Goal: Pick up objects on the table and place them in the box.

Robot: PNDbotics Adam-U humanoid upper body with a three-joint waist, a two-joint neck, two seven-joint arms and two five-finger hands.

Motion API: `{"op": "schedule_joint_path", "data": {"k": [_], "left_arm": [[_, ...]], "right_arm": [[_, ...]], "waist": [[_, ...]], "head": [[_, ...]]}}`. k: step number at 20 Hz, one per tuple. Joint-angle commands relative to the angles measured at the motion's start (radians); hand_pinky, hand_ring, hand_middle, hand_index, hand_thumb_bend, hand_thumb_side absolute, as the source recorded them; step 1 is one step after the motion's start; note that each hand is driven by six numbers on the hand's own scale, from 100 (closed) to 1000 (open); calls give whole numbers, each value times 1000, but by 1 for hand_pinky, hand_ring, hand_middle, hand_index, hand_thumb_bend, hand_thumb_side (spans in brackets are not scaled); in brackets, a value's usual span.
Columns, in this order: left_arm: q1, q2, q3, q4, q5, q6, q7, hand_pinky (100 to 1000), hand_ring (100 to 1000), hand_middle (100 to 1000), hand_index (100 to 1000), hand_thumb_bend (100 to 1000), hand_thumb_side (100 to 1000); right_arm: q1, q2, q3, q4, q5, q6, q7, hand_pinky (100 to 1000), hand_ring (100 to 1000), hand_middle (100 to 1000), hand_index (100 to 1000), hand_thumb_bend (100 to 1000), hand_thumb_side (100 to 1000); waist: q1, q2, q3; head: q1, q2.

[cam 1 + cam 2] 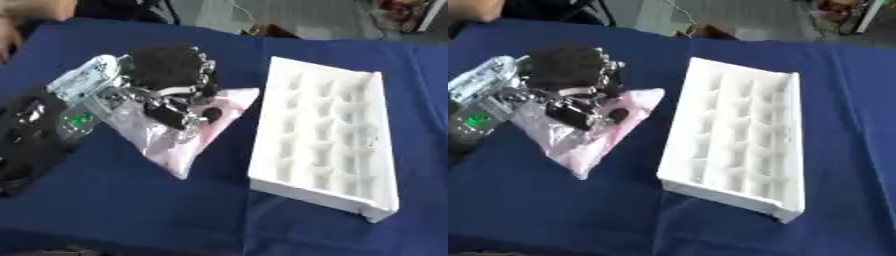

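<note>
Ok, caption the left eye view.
Left hand holding up a pink plastic bag beside the white compartmented box on blue cloth.

No words or numbers can be read. A small green light glows on the left arm [80,119].

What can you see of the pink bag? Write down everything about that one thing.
The pink bag looks like thin, crinkled, see-through plastic, pale pink and glossy. It is held up off the blue tablecloth, roughly triangular, one corner pointing toward the near edge. It is just left of the white box, apart from it. The robot's left hand holds its upper part, fingers curled down onto the plastic. What it may hold cannot be made out.
</note>
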Motion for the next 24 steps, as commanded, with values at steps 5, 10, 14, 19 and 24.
{"op": "schedule_joint_path", "data": {"k": [5,10,14,19,24], "left_arm": [[-57,46,53,-62,163,30,-28,100,100,100,100,100,221],[-77,43,47,-63,185,20,-50,100,100,100,100,100,218],[-88,40,42,-63,192,13,-58,100,100,100,100,100,223],[-110,35,32,-63,205,7,-67,100,100,100,100,100,232],[-238,-22,-29,-62,241,16,-111,100,100,100,100,100,235]], "right_arm": [[-2,-28,-9,-21,4,4,1,600,699,819,941,100,723],[-3,-28,-9,-22,4,4,2,600,699,818,941,100,722],[-4,-29,-8,-22,4,3,2,600,699,818,941,100,721],[-4,-29,-8,-22,4,3,3,600,699,818,941,100,722],[-8,-28,1,-20,1,-1,9,601,700,818,941,100,721]], "waist": [[3,-18,2],[3,-18,0],[4,-18,-1],[5,-20,-2],[-1,-22,-9]], "head": [[-6,-1],[-6,-1],[-6,-1],[-6,-1],[13,-1]]}}
